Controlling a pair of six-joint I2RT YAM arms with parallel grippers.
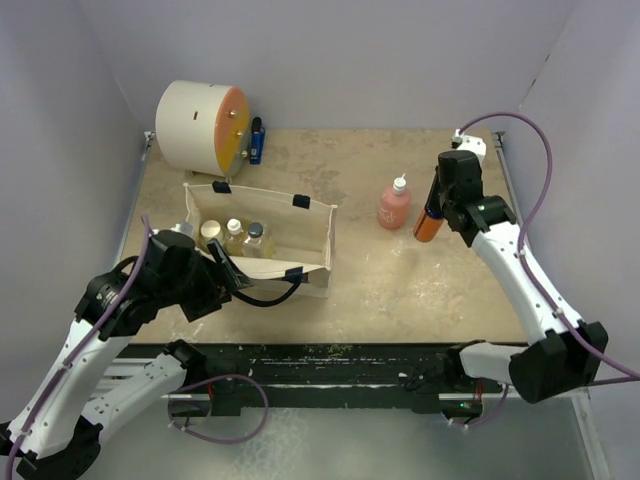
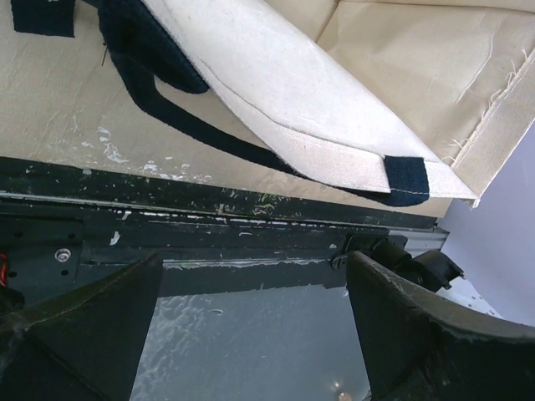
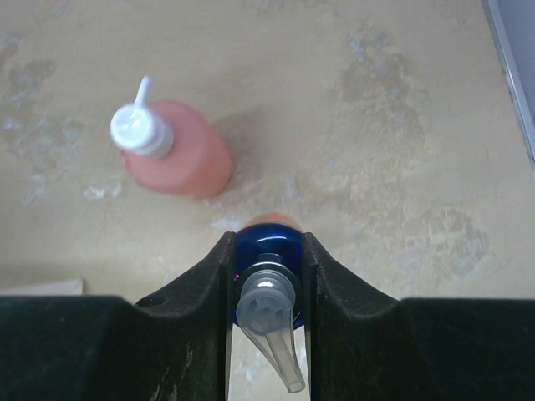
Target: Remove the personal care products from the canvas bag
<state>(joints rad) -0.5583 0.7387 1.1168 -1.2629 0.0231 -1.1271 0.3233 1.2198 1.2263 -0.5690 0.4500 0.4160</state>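
Note:
The canvas bag (image 1: 300, 235) stands open at the table's left; its rim and navy strap show in the left wrist view (image 2: 318, 109). Inside it are a clear dark-capped bottle (image 1: 256, 238), a yellowish bottle (image 1: 234, 236) and a light-lidded container (image 1: 211, 231). The pink white-capped bottle (image 1: 394, 206) stands on the table to the right and shows in the right wrist view (image 3: 180, 154). My right gripper (image 3: 267, 267) is shut on the dark cap of the orange bottle (image 1: 429, 223), just right of the pink one. My left gripper (image 1: 228, 272) is open and empty at the bag's near-left corner.
A big white drum with an orange face (image 1: 200, 125) stands at the back left, with a small blue item (image 1: 257, 140) beside it. The bag's navy strap (image 1: 268, 296) hangs in a loop at its front side. The dark front rail (image 2: 209, 225) runs below the left gripper.

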